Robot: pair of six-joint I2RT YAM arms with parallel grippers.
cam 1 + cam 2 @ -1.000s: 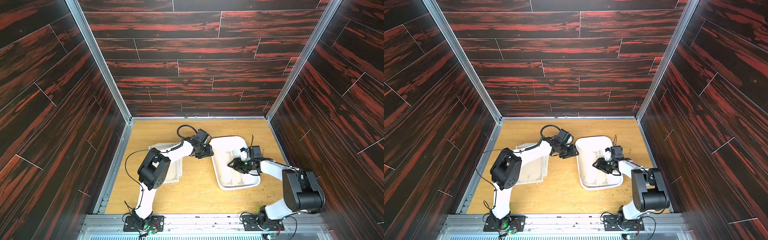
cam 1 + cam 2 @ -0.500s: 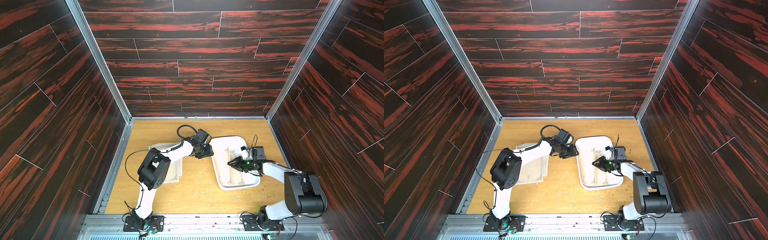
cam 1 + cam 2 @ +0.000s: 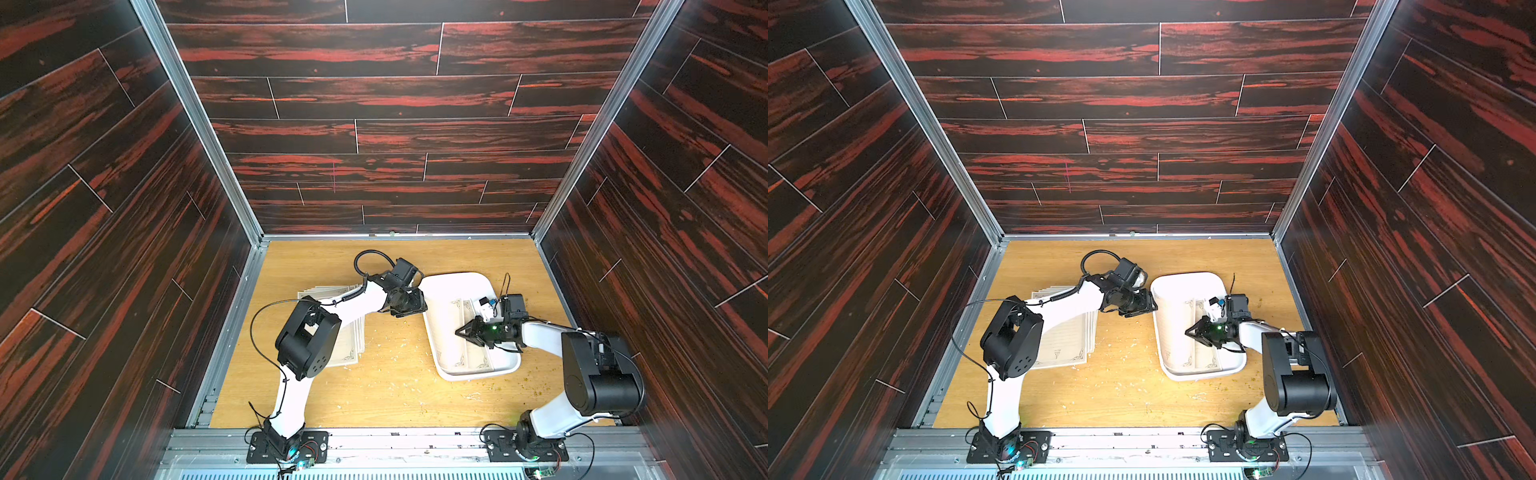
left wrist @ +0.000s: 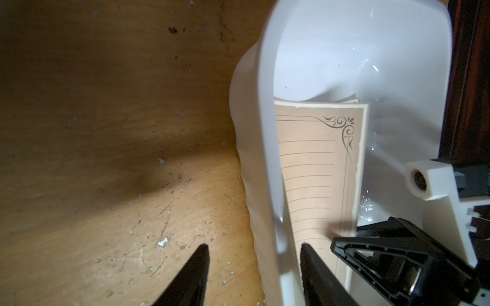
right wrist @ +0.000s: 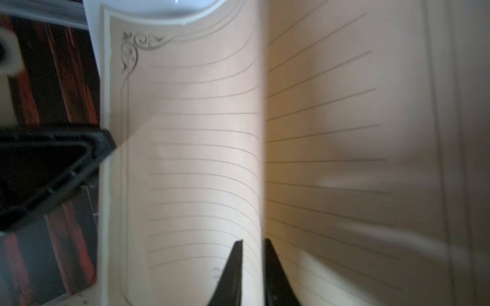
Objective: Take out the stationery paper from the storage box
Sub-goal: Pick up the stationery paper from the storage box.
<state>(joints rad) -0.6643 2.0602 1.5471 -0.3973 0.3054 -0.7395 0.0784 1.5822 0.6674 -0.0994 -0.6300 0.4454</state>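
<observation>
**tk:** Where's the pick at, and which arm's on it?

**me:** Top views first. The shallow white plastic storage box (image 3: 453,277) with rounded corners sits toward 3 o'clock on the scuffed wooden table (image 3: 395,399). A fanned pile (image 3: 353,345) of sheets already lies out at 9. The rest of the cream, ruled stationery paper (image 3: 1179,353) with dark corner flourishes is in the box, long axis roughly 12 to 6. My right claw (image 3: 460,332) is over it, nose pointing to 9, so that arm's the nearer one. The left claw (image 3: 420,305) is at the box's 9 o'clock wall.

**tk:** Is it holding the box?

**me:** In the left wrist view the jaws are about half open astride the rim (image 4: 267,137), with a gap on the outer side. I'd say that's bracing, not clamping. In the right wrist view the right claw (image 5: 253,242) is nipped nearly shut on a raised ridge of the top sheet (image 5: 198,132), which bows up off the ones beneath.

**tk:** Anything different from a second ago?

**me:** The right jaws stood about half open then and now they're pinched. The left claw hasn't budged. My guess is the sheet has to lift, then travel toward 9 across its short side to clear that wall.
</observation>
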